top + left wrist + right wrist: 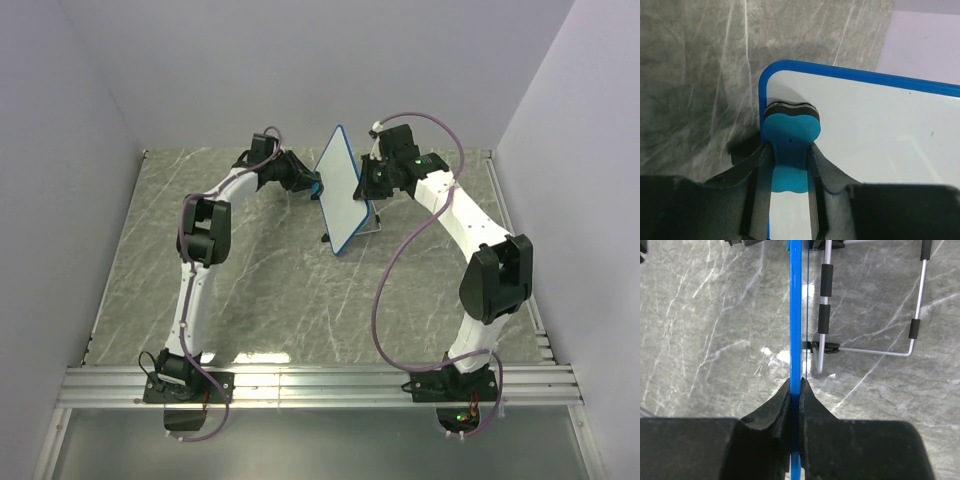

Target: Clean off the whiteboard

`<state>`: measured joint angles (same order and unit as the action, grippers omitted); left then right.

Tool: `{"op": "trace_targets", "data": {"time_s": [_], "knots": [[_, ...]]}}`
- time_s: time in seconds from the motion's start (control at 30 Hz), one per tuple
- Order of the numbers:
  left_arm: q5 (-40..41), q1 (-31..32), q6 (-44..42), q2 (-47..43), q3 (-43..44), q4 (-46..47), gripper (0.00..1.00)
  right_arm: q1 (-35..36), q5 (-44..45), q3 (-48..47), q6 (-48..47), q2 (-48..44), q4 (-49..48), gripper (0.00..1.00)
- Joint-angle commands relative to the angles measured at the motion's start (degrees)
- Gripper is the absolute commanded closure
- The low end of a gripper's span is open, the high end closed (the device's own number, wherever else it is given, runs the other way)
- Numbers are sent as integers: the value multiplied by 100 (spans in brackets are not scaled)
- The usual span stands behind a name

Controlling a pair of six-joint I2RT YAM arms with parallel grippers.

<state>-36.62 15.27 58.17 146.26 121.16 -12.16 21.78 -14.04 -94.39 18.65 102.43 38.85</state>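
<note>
The whiteboard (343, 190) stands upright on its wire stand (870, 305) at the back middle of the table, white with a blue rim. My left gripper (313, 185) is shut on a small blue eraser block (791, 131) and presses it against the board's white face (875, 130) near a rounded corner. My right gripper (372, 182) is shut on the board's blue rim (796, 315), seen edge-on in the right wrist view. The white face shows no clear marks apart from a tiny dot.
The grey marbled table (260, 300) lies all round the board. Pale walls (70, 120) enclose the back and both sides. Metal rails (320, 385) run along the near edge by the arm bases.
</note>
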Motion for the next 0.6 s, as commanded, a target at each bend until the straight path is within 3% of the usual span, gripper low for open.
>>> {"op": "trace_targets", "data": {"time_s": [0.0, 0.2, 0.5, 0.57], "knots": [[155, -85, -412, -729, -84, -383, 100, 432, -617, 228, -152, 330, 984, 100], [418, -480, -534, -1801, -672, -575, 100, 424, -573, 236, -99, 251, 861, 100], [2201, -709, -1649, -2549, -919, -2754, 100, 362, -459, 544, 15, 146, 685, 100], [2991, -666, -1844, -2585, -1024, -3393, 100, 301, -468, 623, 15, 111, 650, 85]]}}
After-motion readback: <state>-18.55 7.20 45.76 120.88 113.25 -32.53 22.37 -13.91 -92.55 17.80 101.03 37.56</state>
